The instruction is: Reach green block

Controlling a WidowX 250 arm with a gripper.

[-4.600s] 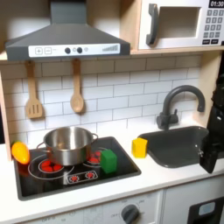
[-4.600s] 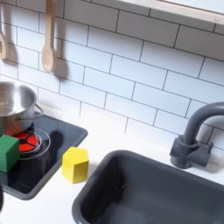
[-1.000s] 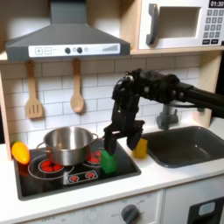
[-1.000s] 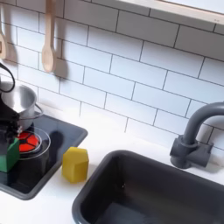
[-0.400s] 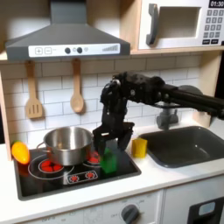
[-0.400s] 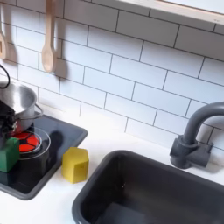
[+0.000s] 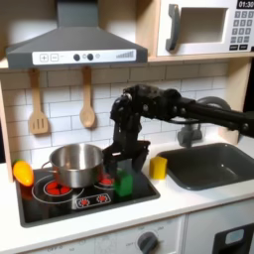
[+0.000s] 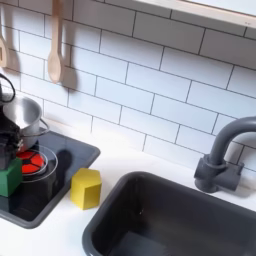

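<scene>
First exterior view: gripper (image 7: pixel 123 169) open, fingers straddling the green block (image 7: pixel 124 183) at the stove's (image 7: pixel 60 205) three o'clock edge; arm bends down from the right.

green block (image 7: pixel 123 184) | we saw it small, bright green, upright | it sat on the stove top's right side

white counter (image 7: pixel 189 203) carries black stovetop (image 7: pixel 60 203), yellow block (image 8: pixel 85 188).

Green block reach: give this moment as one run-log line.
gripper: directly over green block, state unclear | block: on stovetop beside pot | yellow block: untouched
</scene>
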